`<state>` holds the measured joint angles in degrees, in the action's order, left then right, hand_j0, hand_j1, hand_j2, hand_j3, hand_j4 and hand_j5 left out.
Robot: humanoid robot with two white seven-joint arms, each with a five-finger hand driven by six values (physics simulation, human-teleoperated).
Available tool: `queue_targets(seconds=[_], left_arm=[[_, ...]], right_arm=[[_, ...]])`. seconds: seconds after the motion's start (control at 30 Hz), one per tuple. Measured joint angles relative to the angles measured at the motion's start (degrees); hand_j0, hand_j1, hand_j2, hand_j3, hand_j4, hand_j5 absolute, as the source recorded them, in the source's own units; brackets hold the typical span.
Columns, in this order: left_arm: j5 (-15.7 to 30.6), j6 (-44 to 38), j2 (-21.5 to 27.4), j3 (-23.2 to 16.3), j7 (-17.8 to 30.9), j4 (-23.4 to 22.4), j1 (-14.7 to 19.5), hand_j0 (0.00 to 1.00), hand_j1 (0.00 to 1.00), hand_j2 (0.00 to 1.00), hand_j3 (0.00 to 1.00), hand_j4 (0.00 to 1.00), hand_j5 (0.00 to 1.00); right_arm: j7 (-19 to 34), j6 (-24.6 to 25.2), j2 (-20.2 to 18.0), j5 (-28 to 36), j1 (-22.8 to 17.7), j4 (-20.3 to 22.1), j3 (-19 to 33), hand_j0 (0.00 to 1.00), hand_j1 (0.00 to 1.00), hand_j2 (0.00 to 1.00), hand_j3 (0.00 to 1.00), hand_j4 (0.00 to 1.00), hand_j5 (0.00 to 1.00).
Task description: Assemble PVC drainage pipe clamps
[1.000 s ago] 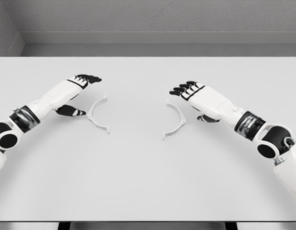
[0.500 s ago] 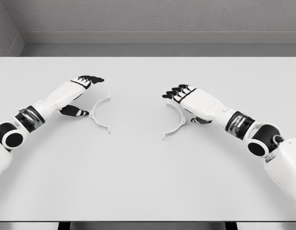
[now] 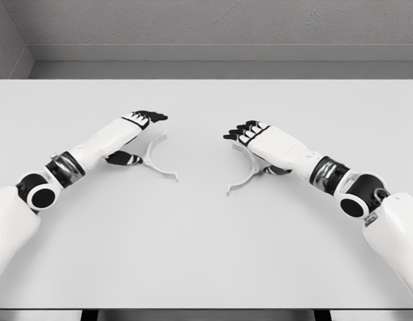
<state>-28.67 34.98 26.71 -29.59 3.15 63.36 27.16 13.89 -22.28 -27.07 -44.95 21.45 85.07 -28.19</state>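
Two half-clamps lie on the table [image 3: 206,254], closer than a sec ago. The left hand [image 3: 136,137], thumb and fingers spread around the left clamp half [image 3: 159,159] (contact, not a firm grip), has slid it toward centre. The right hand [image 3: 250,134] hovers open over the right clamp half [image 3: 245,172], which hasn't moved — the gap's closing, mating's still ahead. No containers anywhere.

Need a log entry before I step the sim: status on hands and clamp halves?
Left hand at left clamp half, grip unconfirmed. Right hand over right clamp half, grip unconfirmed. Halves apart on table, open sides facing. Gap between them unobstructed.
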Motion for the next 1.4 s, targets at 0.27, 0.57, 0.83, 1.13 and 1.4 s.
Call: queue_targets(seconds=[0.27, 0.57, 0.83, 1.13, 1.4], left_arm=[[0.2, 0.0, 0.9, 0.3, 0.1, -2.3, 2.8, 1.0, 1.0, 1.0, 1.0, 1.0, 1.0], [0.1, 0.0, -0.4, -0.1, 0.1, -6.6, 4.9, 1.0, 1.0, 1.0, 1.0, 1.0, 1.0], [0.0, 0.0, -2.1, -0.4, 0.1, -7.1, 5.0, 1.0, 1.0, 1.0, 1.0, 1.0, 1.0], [-0.2, 0.0, -3.2, -0.9, 0.0, -6.9, 4.7, 1.0, 1.0, 1.0, 1.0, 1.0, 1.0], [-0.4, 0.0, -3.9, -0.9, 0.0, -6.6, 4.8, 1.0, 1.0, 1.0, 1.0, 1.0, 1.0]], right_arm=[[0.1, 0.1, 0.8, -0.1, 0.7, 0.2, -0.8, 1.0, 1.0, 1.0, 1.0, 1.0, 1.0], [0.1, 0.3, 1.8, -0.2, 2.1, -0.3, -1.8, 1.0, 1.0, 1.0, 1.0, 1.0, 1.0], [0.1, 0.7, 3.1, -0.3, 3.6, -2.1, -3.6, 1.0, 1.0, 1.0, 1.0, 1.0, 1.0], [0.1, 0.9, 4.7, -0.4, 5.0, -3.1, -4.7, 1.0, 1.0, 1.0, 1.0, 1.0, 1.0], [0.1, 1.1, 6.1, -0.5, 7.4, -4.9, -5.9, 1.0, 1.0, 1.0, 1.0, 1.0, 1.0]])
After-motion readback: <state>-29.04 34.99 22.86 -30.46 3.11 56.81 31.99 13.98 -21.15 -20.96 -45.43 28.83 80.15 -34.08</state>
